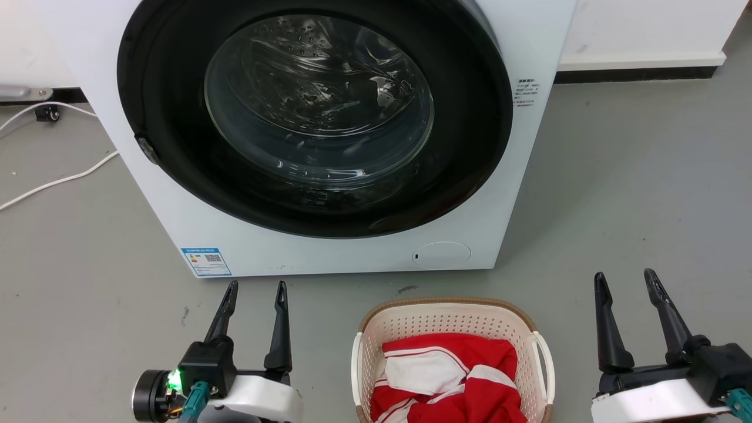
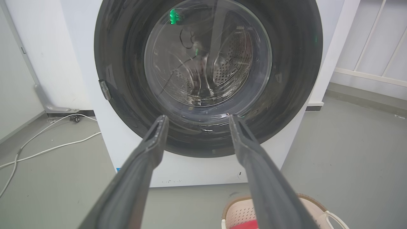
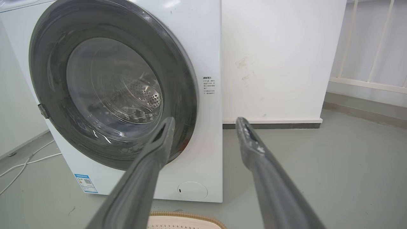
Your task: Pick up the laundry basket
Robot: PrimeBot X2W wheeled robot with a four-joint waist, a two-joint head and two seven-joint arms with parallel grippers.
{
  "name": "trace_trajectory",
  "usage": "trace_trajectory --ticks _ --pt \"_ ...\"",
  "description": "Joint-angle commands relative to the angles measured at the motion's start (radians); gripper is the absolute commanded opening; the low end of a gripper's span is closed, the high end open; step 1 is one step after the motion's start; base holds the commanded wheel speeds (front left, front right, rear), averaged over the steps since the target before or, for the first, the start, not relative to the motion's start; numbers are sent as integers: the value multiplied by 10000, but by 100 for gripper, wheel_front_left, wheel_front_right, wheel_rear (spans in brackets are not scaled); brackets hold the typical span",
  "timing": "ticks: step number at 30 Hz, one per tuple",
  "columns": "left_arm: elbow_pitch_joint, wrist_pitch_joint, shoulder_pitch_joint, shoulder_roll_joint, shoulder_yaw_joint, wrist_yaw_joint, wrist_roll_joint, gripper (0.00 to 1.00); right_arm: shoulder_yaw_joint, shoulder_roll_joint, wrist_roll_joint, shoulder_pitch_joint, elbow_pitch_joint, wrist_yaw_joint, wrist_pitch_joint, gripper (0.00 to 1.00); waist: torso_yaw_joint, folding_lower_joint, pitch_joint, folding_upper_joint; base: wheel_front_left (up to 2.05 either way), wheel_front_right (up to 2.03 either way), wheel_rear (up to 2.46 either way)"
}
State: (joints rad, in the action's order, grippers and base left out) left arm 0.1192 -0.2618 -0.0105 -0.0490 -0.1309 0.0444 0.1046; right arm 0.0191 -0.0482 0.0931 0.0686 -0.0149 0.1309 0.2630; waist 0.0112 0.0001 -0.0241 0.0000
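Between the left fingers (image 1: 279, 329) and right fingers (image 1: 606, 323), both spread and empty, sits the laundry basket (image 1: 446, 320).

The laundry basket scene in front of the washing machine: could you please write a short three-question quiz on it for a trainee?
1. True or false: the left gripper is gripping the laundry basket.
2. What lies in the basket? A) a red and white cloth B) blue towels C) shoes
3. Fill in: the right gripper is ____ (open or shut).

Key: 1 false, it stands apart from the basket, open; 2 A; 3 open.
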Motion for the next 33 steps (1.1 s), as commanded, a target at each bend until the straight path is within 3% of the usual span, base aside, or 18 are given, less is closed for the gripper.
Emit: trace_trajectory --ticks 1,11,18,33 --pt "12 -49 85 -23 9 1 18 100 14 -37 94 92 28 -3 28 100 0 -1 3 0 0 0 0" --pt "87 -49 86 -22 21 -29 -16 100 -23 -37 78 80 76 -3 28 100 -29 -1 -21 0 0 0 0" --pt "514 -40 -442 -20 -435 -387 -135 100 212 -37 -543 -320 544 -3 27 100 -63 -1 -371 0 0 0 0" --pt "3597 -40 -2874 -22 -1236 -1053 418 100 1176 -31 -2214 -2195 3137 -5 27 100 -425 -1 -2727 0 0 0 0"
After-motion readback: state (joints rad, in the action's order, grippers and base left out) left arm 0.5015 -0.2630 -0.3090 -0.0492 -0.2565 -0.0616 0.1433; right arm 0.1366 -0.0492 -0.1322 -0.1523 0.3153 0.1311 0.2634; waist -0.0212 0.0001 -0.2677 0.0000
